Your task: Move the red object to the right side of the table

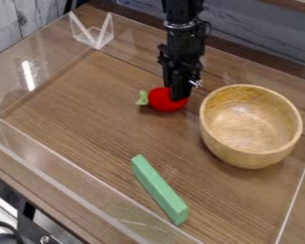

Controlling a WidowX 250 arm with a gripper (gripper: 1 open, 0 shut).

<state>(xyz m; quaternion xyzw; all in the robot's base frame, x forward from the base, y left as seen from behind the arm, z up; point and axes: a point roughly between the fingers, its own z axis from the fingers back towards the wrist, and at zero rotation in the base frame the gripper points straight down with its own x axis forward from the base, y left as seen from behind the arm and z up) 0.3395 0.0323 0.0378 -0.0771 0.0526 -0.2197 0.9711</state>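
Observation:
The red object (164,103), a small round toy fruit with a green leafy tip pointing left, sits low on the table (85,110) near the middle back. My gripper (179,94) points straight down onto its right upper side, black fingers shut on the fruit. The fingertips hide part of the fruit's top. The fruit looks to be touching or just above the wood.
A wooden bowl (248,152) stands just right of the fruit, its rim close to my gripper. A flat green block (159,189) lies toward the front. Low clear acrylic walls (66,176) edge the tabletop; a clear folded stand (91,31) sits at the back left.

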